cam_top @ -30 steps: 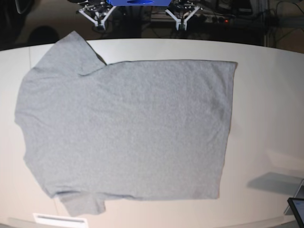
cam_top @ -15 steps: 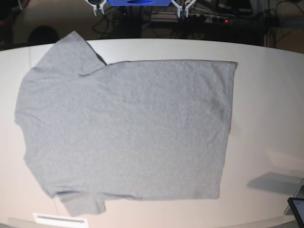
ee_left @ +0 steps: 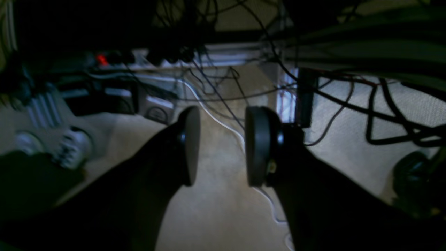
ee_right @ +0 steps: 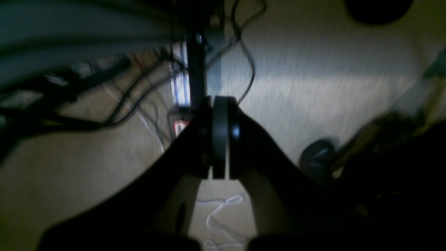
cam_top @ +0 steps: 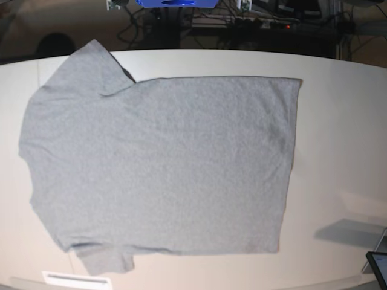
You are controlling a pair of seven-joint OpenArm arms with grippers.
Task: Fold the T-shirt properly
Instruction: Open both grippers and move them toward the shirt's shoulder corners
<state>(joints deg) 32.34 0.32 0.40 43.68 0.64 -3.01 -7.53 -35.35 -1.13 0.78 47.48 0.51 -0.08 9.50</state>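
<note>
T-shirt [cam_top: 163, 163] spread flat on table [cam_top: 338, 121]; left gripper [ee_left: 219, 146] spread, right gripper [ee_right: 219, 137] pressed together, both empty. Risk: a shallow pinch at the hem could bunch the fabric.

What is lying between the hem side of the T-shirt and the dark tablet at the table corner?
In the base view, only bare table lies between the T-shirt hem and the tablet, crossed by one grey shadow.

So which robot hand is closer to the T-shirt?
Right, probably. Both hang beyond the table's far edge, touching nothing; the right gripper is on the sleeve side of the T-shirt, the left gripper toward its hem.
</note>
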